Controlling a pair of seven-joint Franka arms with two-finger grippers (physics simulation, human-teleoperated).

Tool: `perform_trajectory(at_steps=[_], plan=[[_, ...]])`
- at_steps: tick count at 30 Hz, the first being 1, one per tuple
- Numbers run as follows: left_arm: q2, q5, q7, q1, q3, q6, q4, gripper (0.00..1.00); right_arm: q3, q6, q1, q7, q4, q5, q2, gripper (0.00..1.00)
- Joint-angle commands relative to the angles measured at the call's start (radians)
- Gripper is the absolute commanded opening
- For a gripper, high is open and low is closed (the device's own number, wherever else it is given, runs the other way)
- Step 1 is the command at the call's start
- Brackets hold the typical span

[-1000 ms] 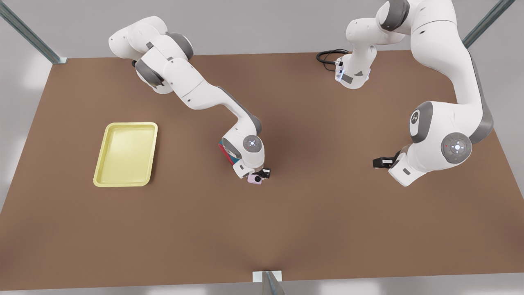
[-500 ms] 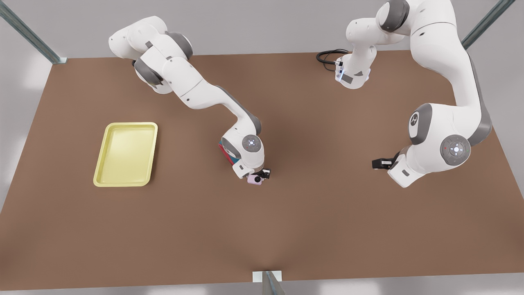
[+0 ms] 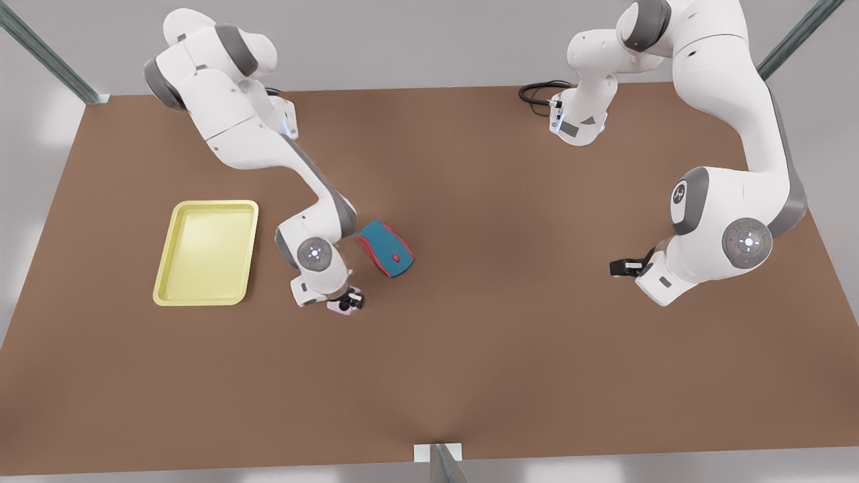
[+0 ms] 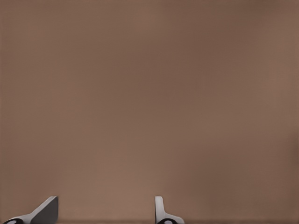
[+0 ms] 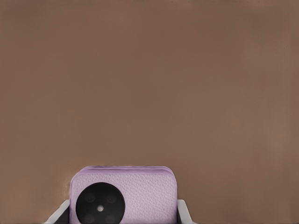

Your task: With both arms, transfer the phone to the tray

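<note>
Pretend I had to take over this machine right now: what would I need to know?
Right claw: shut on the small pale pink flat phone, held between the pale yellow rectangular tray and the teal-and-red computer mouse, both on the brown table.
Left claw: open, holding nothing, waiting on the front view's right.
Done: phone gripped and carried off past the mouse toward the tray.
Left: bring the phone over the tray, set it inside, let go.
</note>
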Motion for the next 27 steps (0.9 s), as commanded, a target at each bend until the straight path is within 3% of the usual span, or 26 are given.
perform_trajectory(at_steps=[1, 5, 8, 13, 18, 23, 24, 27], plan=[[0.000, 0.001, -0.010, 0.000, 0.000, -0.001, 0.000, 1.00, 0.002, -0.010, -0.062, -0.466, -0.047, -0.001, -0.034, 0.79], [0.000, 0.001, -0.015, -0.002, 0.000, -0.001, 0.000, 1.00, -0.008, -0.007, -0.174, -0.678, -0.123, 0.005, -0.089, 0.79], [0.001, 0.001, -0.024, -0.005, -0.002, 0.001, 0.000, 1.00, -0.099, 0.013, -0.174, -0.876, -0.196, 0.134, -0.138, 0.79], [0.003, 0.001, -0.035, -0.008, -0.007, 0.001, 0.000, 1.00, -0.183, 0.085, -0.187, -1.034, -0.372, 0.139, -0.240, 0.79], [0.003, -0.001, -0.052, -0.010, -0.010, 0.001, 0.000, 1.00, -0.315, 0.086, -0.202, -1.321, -0.433, 0.228, -0.267, 0.79], [0.004, -0.001, -0.052, -0.011, -0.010, 0.001, 0.000, 1.00, -0.343, 0.094, -0.237, -1.411, -0.469, 0.228, -0.281, 0.79], [0.004, -0.001, -0.052, -0.011, -0.010, 0.001, 0.000, 1.00, -0.346, 0.095, -0.243, -1.418, -0.467, 0.228, -0.283, 1.00], [0.004, 0.001, -0.053, -0.011, -0.010, 0.002, 0.000, 1.00, -0.346, 0.089, -0.242, -1.413, -0.466, 0.228, -0.284, 1.00]])
